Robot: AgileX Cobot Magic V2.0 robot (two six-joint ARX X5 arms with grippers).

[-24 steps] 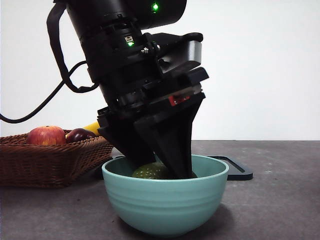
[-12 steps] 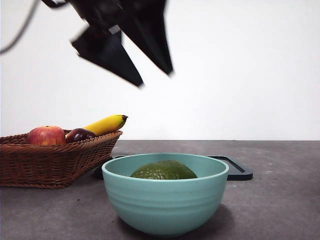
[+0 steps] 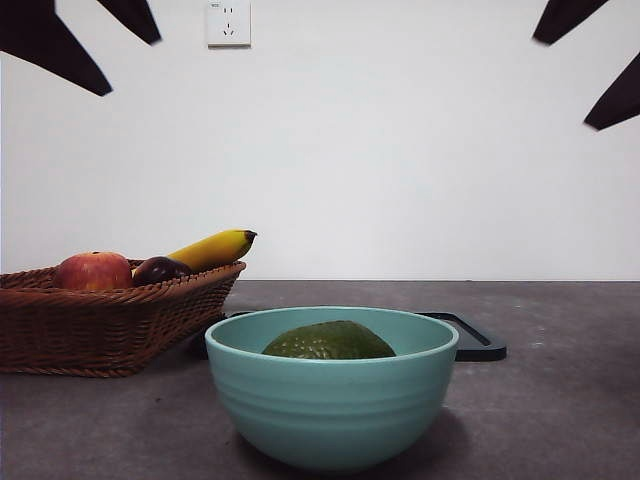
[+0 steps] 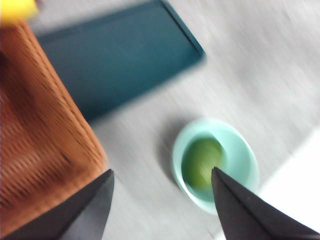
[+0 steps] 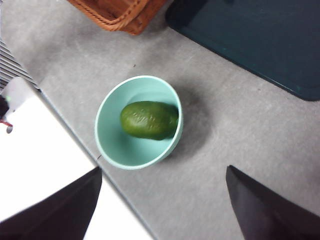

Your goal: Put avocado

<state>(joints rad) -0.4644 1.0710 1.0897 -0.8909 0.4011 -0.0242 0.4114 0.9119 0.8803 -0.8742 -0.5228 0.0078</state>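
— Grey tabletop (image 3: pixel 560 400), white wall behind with a socket (image 3: pixel 228 22). Where is the fruit?

— The dark green, pebbly oval avocado (image 5: pixel 149 120) lies on its side inside the pale teal round bowl (image 3: pixel 330 415), touching its bottom, nothing gripping it.

— And the arms?

— Both are high. The left gripper (image 4: pixel 160 200) has its black jaws spread wide with nothing between them; the bowl sits far below, nearer one fingertip, and the brown woven wicker basket (image 4: pixel 35 150) lies off to the other side. That view is blurred. The right gripper (image 5: pixel 162 200) is likewise spread and empty, the bowl well beyond its fingertips and roughly between them.

— Which step, then?

— I judge the placing done: fruit in the bowl, jaws clear. What remains looks like bringing the right gripper down to the bowl and closing it.

— Anything else about?

— A red apple (image 3: pixel 92 271), a dark purple round fruit (image 3: pixel 160 269) and a yellow banana (image 3: pixel 212 248) in the basket; a dark flat tray (image 5: pixel 260 40) beyond the bowl.
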